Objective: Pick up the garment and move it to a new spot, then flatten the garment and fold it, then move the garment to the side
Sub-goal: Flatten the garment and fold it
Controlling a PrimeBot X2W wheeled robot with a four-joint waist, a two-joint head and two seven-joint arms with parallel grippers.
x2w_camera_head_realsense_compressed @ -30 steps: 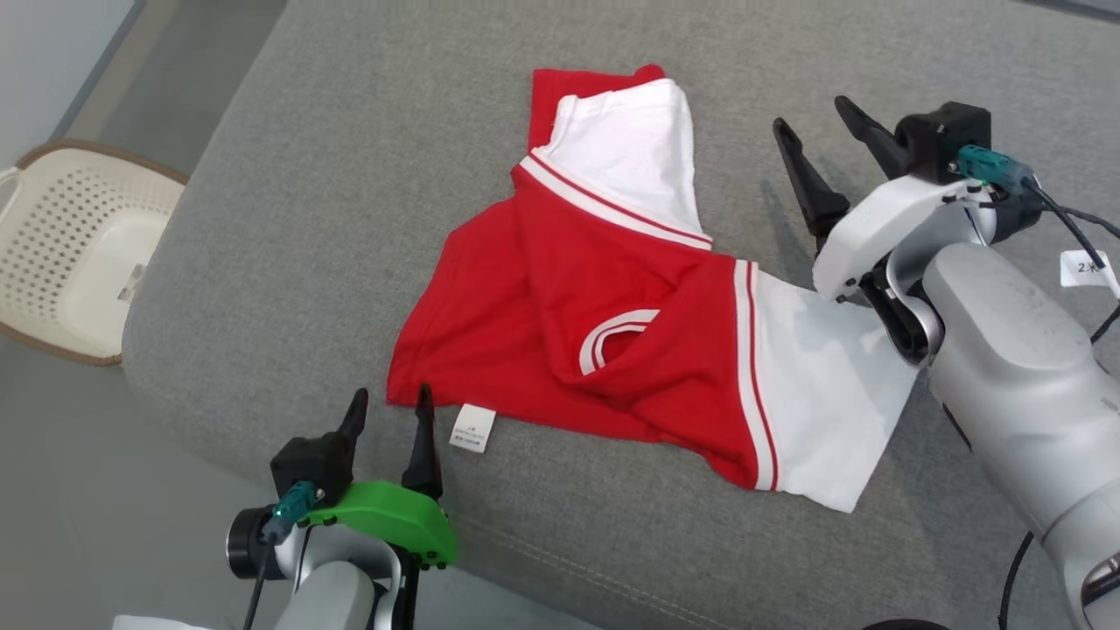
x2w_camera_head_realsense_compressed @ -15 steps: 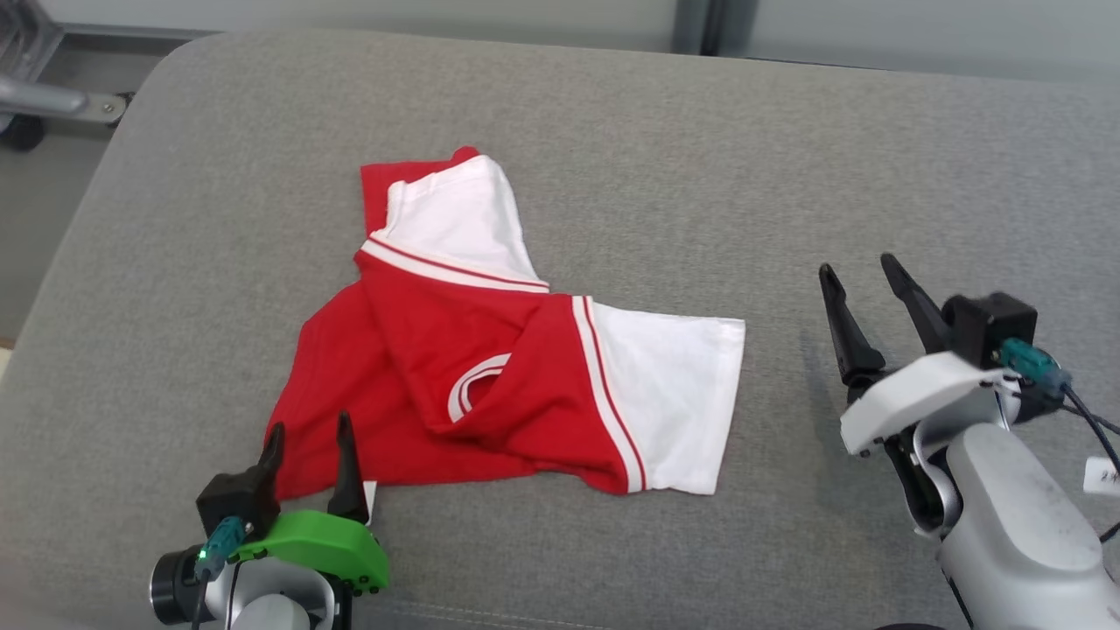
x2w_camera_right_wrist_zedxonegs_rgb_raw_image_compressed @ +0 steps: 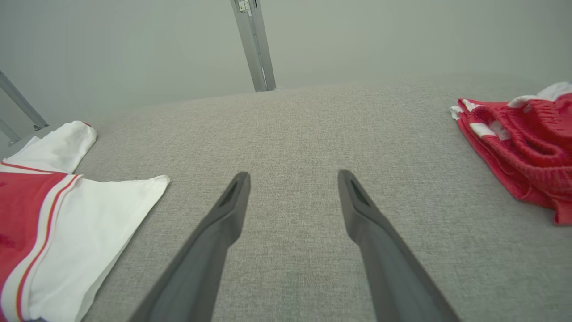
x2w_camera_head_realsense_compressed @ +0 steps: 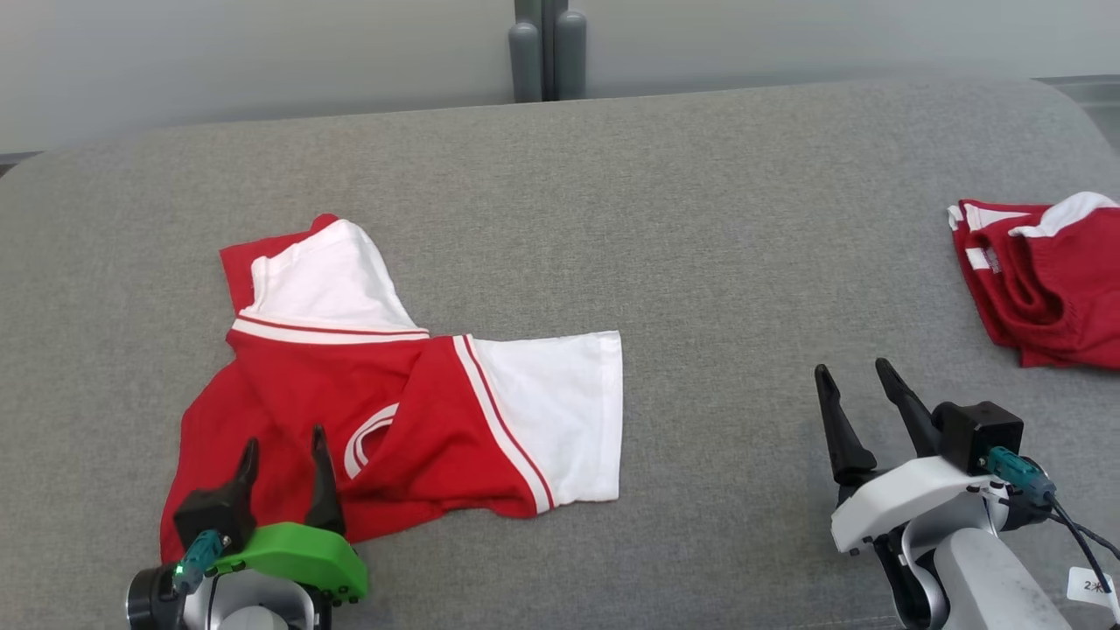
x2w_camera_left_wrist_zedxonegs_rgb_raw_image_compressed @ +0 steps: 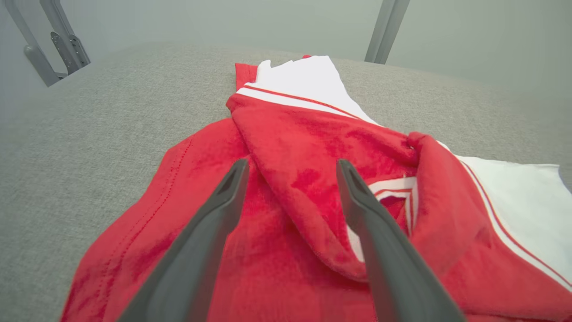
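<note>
Garment and pincers at what I judge to be the start of the flattening step. Red-and-white short-sleeved knit shirt (x2w_camera_head_realsense_compressed: 376, 411) lies rumpled on the grey cloth-covered table top (x2w_camera_head_realsense_compressed: 700, 262), a red fold thrown partly over its collar band. Left pincer (x2w_camera_head_realsense_compressed: 284, 436), fingers spread wide and holding nothing, sits at the shirt's near red hem. The shirt runs ahead of it and off to its right, the fold lying between its two fingers. Right pincer (x2w_camera_head_realsense_compressed: 851, 367), likewise spread and empty, stands over bare table top, the shirt's white sleeve well off to its left. To do this well I would bring the right pincer across to that sleeve's edge, pinch a single layer at each side, and draw apart evenly. Second crumpled red-and-white garment (x2w_camera_head_realsense_compressed: 1041, 280), ahead and right of the right pincer, I would leave alone.
</note>
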